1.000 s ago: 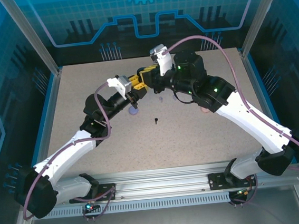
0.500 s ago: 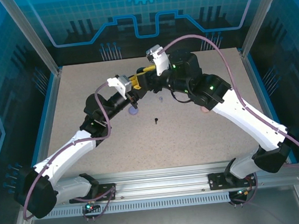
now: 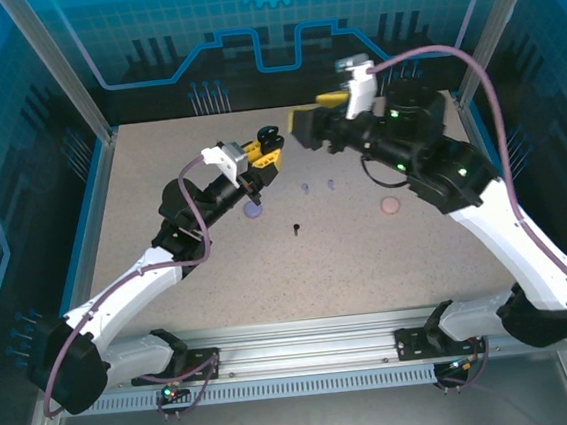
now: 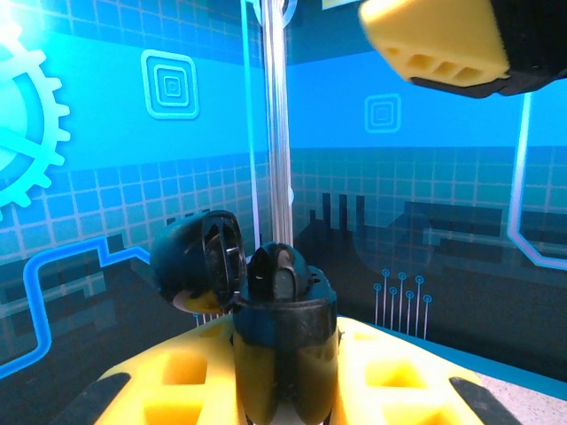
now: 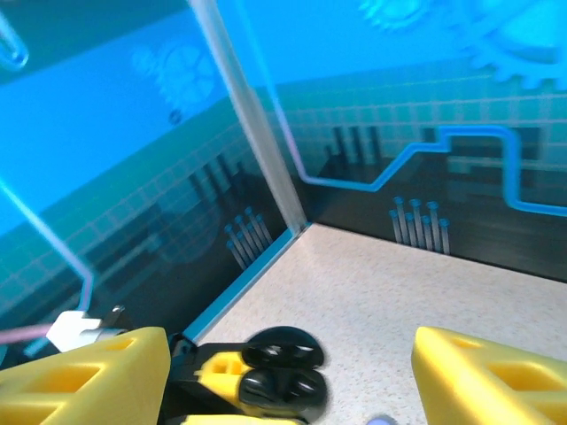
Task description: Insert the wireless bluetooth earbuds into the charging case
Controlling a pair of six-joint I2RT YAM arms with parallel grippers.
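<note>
Above the speckled table point(image 3: 419, 260), walled in blue, we see our left gripper point(image 3: 261, 152) pinching a black charging case point(image 3: 269, 135) with its lid open. Our right gripper point(image 3: 314, 115) hangs spread just beside it. Two lavender earbuds point(image 3: 304, 187) and one black earbud point(image 3: 296, 230) lie on the table.

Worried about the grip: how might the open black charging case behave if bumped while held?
The black charging case looks hard and glossy, so it could slip or twist in the pinch of the left gripper. Its hinged lid stands open and would probably swing if bumped.
</note>
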